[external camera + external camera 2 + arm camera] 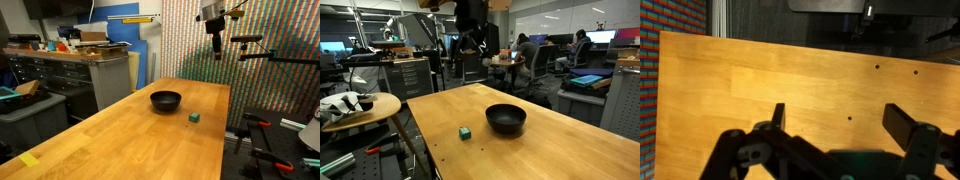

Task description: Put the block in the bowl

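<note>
Nothing of the task is done yet: the block (pixel 193 117) sits on the tabletop (pixel 120 140) near the bowl (pixel 166 100), not in it. The hand (pixel 837 113) hangs high above, released and empty, so reaching, grasping and dropping all remain.

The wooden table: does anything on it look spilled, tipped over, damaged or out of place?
Nothing stands out. The black bowl stands upright and looks empty on the wooden table. The small green block sits beside it, apart from it. Nothing is spilled. The gripper is open and holds nothing.
</note>
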